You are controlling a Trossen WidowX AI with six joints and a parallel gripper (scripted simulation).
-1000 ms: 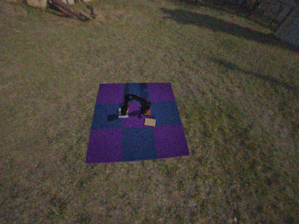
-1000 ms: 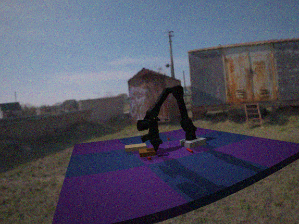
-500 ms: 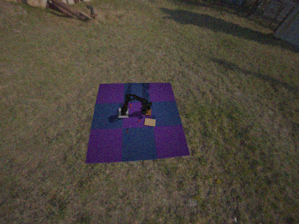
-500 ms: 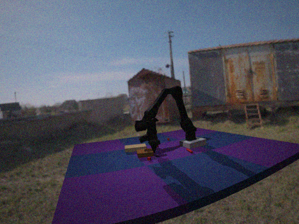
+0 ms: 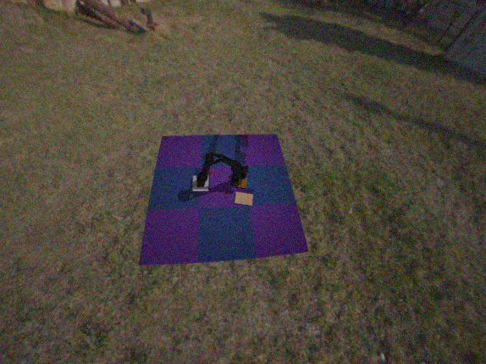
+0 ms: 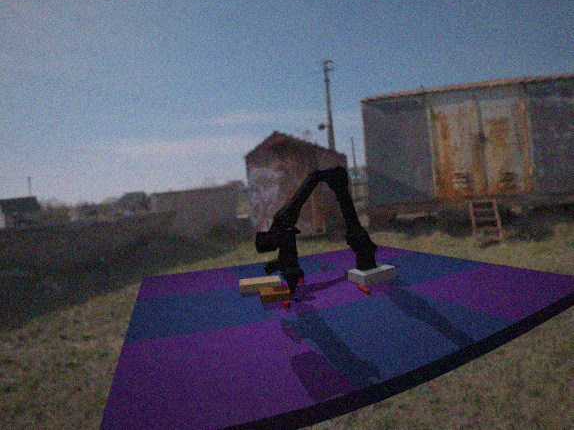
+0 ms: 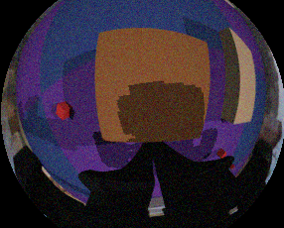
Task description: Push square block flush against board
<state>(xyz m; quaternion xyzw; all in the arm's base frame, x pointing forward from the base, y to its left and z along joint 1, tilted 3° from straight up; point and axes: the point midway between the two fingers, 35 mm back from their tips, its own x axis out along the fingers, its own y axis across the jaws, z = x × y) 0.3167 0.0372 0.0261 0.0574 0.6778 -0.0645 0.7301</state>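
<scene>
The orange square block (image 5: 243, 184) (image 6: 274, 295) (image 7: 149, 59) lies flat on the mat, partly under the arm in the top view. The pale tan board (image 5: 244, 199) (image 6: 260, 283) (image 7: 245, 79) lies flat beside it, to the right in the wrist view. A strip of mat shows between them there, so they are apart. My gripper (image 6: 294, 290) (image 7: 150, 138) is shut and empty. Its fingertips are low, at the middle of the block's side that faces the arm's base. Whether they touch it I cannot tell for certain. The gripper's shadow falls on the block.
The arm's pale base (image 5: 201, 189) (image 6: 372, 274) stands on the blue and purple checked mat (image 5: 173, 237) (image 6: 200, 365). Small red pieces lie around: one (image 6: 286, 304) (image 7: 63, 110) near the block, one (image 5: 226, 195) by the board, another (image 5: 207, 213) farther off, and a stick (image 6: 363, 289) by the base.
</scene>
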